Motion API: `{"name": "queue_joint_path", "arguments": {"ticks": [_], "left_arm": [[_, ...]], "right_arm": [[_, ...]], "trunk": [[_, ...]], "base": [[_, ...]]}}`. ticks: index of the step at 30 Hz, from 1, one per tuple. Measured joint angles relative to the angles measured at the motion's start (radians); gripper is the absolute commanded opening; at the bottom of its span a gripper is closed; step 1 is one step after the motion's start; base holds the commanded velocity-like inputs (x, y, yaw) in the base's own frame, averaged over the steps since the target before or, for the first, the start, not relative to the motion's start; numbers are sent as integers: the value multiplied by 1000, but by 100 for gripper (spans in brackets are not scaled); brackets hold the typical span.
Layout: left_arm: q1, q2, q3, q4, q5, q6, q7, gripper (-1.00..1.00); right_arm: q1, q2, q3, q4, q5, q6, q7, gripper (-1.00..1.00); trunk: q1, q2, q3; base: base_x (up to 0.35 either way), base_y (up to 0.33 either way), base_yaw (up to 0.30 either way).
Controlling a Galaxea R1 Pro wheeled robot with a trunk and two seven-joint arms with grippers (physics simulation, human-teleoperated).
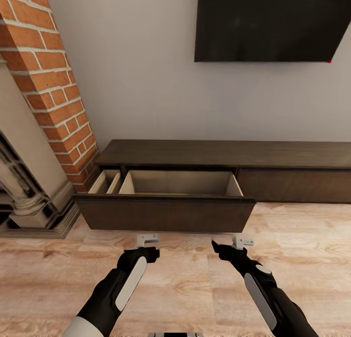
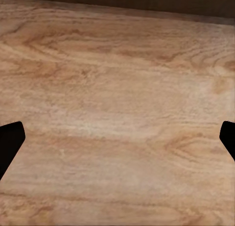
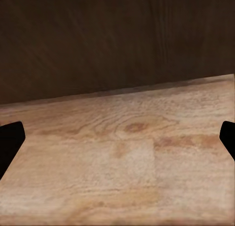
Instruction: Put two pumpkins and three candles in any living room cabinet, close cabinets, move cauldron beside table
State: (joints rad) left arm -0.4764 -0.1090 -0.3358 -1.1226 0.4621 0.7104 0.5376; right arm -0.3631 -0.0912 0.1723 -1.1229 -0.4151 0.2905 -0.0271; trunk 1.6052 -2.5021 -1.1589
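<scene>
The long dark-brown cabinet (image 1: 224, 154) runs along the wall ahead. Its left drawer (image 1: 165, 212) is pulled out, and the tan inside (image 1: 180, 182) holds nothing I can see. A narrow side compartment (image 1: 108, 182) shows at the drawer's left end. My left gripper (image 1: 147, 239) and right gripper (image 1: 242, 241) hover over the floor just short of the drawer front, both open and holding nothing. In the left wrist view its dark fingertips (image 2: 10, 138) stand wide apart over floorboards. The right wrist view faces the dark drawer front (image 3: 117, 39). The pumpkins, candles, cauldron and coffee table are out of view.
A red brick chimney column (image 1: 48, 83) and a pale stone fireplace pillar (image 1: 24, 181) stand at the left, close to the drawer's left end. A black television (image 1: 268, 22) hangs on the wall above the cabinet. Light wooden floor (image 1: 185, 288) lies beneath both arms.
</scene>
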Motion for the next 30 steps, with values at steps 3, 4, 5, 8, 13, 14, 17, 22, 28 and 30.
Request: {"name": "queue_joint_path", "arguments": {"ticks": [3, 4, 5, 8, 13, 14, 17, 22, 28, 30], "left_arm": [[0, 0, 0, 0, 0, 0, 0, 100], [0, 0, 0, 1, 0, 0, 0, 100], [0, 0, 0, 0, 0, 0, 0, 100], [0, 1, 1, -1, 0, 0, 0, 100], [0, 1, 1, -8, 0, 0, 0, 100], [0, 2, 1, -9, 0, -1, 0, 100], [0, 4, -1, -11, 0, -20, -1, 100], [0, 6, -6, 1, 0, -147, -1, 100], [0, 7, -39, 104, -35, -283, -9, 100], [0, 7, -54, 120, -57, -312, -9, 100]], "right_arm": [[0, 0, -1, 8, -3, -3, 1, 100], [0, 0, -1, 9, -1, -6, 1, 100], [0, 0, -1, 9, 0, -7, 1, 100], [0, 0, -1, 7, 2, -10, 0, 100], [0, 0, -1, 8, 5, -12, -2, 100], [0, 0, -1, 7, 6, -12, -2, 100], [0, 0, 0, 0, 8, -11, -4, 100], [0, 28, 0, 55, 6, -82, -7, 100], [-2, 107, -2, 200, 26, -247, -8, 100], [-2, 122, -2, 220, 59, -265, -8, 100]], "trunk": [[1, -1, -12], [2, -1, -15], [2, -1, -19], [3, -2, -27], [3, -2, -27], [3, -2, -27], [3, -2, -27], [3, -2, -27], [3, -2, -27], [3, -2, -27]], "base": [[0, 0, 0], [0, 0, 0], [0, 0, 0], [0, 0, 0], [0, 0, 0], [0, 0, 0], [0, 0, 0], [0, 0, 0], [0, 0, 0], [0, 0, 0]]}}
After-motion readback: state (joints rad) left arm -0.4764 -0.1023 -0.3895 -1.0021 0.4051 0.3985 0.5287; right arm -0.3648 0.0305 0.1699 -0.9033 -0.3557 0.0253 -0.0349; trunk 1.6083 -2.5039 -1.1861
